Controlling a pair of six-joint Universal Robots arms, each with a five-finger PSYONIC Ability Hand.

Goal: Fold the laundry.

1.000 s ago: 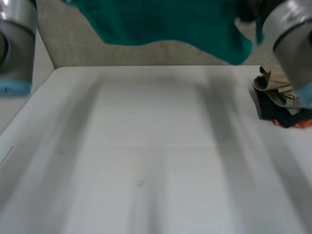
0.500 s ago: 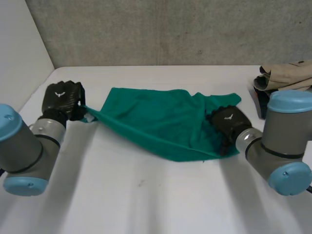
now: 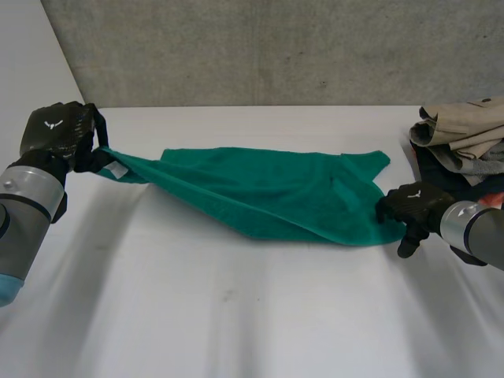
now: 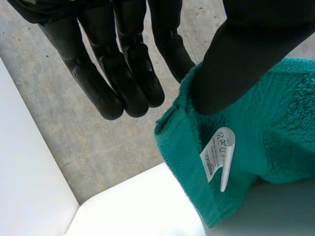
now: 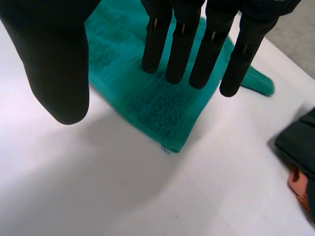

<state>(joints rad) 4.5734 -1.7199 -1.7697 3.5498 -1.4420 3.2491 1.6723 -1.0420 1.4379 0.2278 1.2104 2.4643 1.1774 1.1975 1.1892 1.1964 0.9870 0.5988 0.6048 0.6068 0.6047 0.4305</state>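
Item: green towel (image 3: 268, 193), lying across the middle of the white table (image 3: 236, 315), stretched lengthwise btw. the two hands, surface wrinkled. Far right cnr trails toward the clothes pile.

Left hand (image 3: 59, 134): at the towel's left cnr, which is raised off the table w/ the cloth pulled into a narrow neck toward the hand. Wrist view: thumb (image 4: 246, 59) pressed onto the cnr hem, clamping it against the nearest finger; remaining fingers (image 4: 123, 83) straight, beside the cloth edge. White care label (image 4: 219, 157) hangs just below the thumb. Status: gripping the towel by pinch.

Right hand (image 3: 409, 206): at the towel's near right cnr, low over the table. Wrist view: fingers (image 5: 182, 54) straight and spread above the cnr area, thumb well apart over bare table, nothing held. Status: unclenched. Contact w/ cloth cannot be determined.

Other: pile of clothes (image 3: 461, 138) at the table's right edge, beige garment on top, dark items beneath, just beyond the right hand.
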